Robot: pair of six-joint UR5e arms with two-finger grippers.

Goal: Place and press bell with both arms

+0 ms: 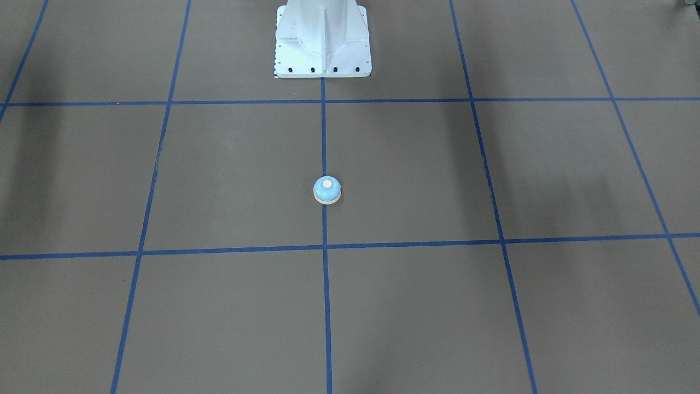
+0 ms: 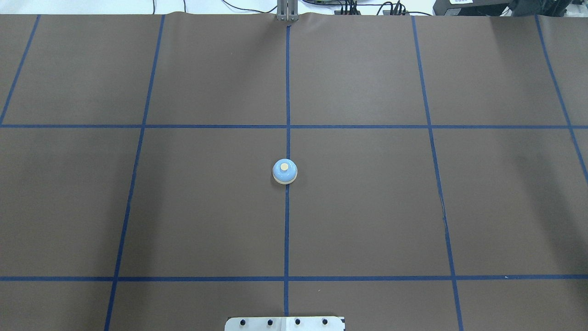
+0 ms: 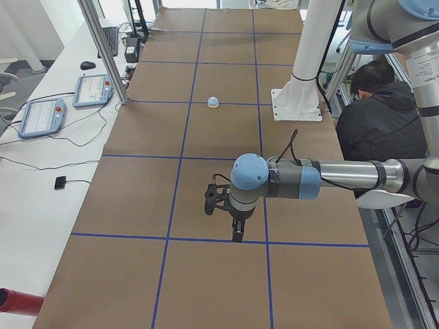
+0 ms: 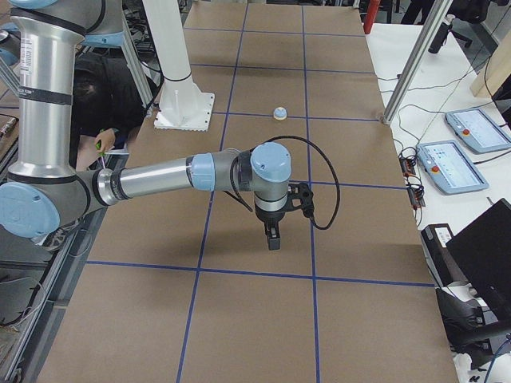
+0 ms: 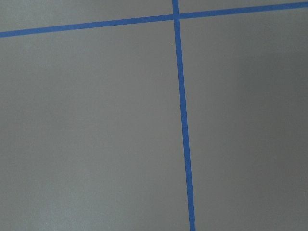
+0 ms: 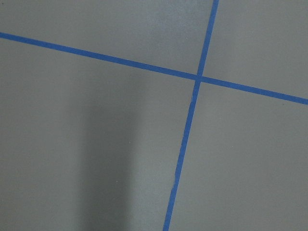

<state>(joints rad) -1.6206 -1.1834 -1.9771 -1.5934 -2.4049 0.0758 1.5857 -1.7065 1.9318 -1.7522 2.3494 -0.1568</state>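
Observation:
The light-blue bell (image 1: 327, 190) with a cream button stands upright on the centre blue line of the brown table, and also shows in the overhead view (image 2: 285, 171) and small in the side views (image 3: 214, 102) (image 4: 279, 113). No arm shows in the front or overhead views. My left gripper (image 3: 236, 233) points down over the table, far from the bell. My right gripper (image 4: 273, 238) also points down, far from the bell. I cannot tell whether either is open or shut. Both wrist views show only brown paper and blue tape.
The white bolted pedestal (image 1: 322, 44) stands behind the bell. A person in black (image 3: 381, 103) sits beside the pedestal. Teach pendants (image 3: 41, 116) (image 4: 471, 132) lie on the white bench past the table's edge opposite the pedestal. Aluminium posts (image 3: 103, 48) stand there.

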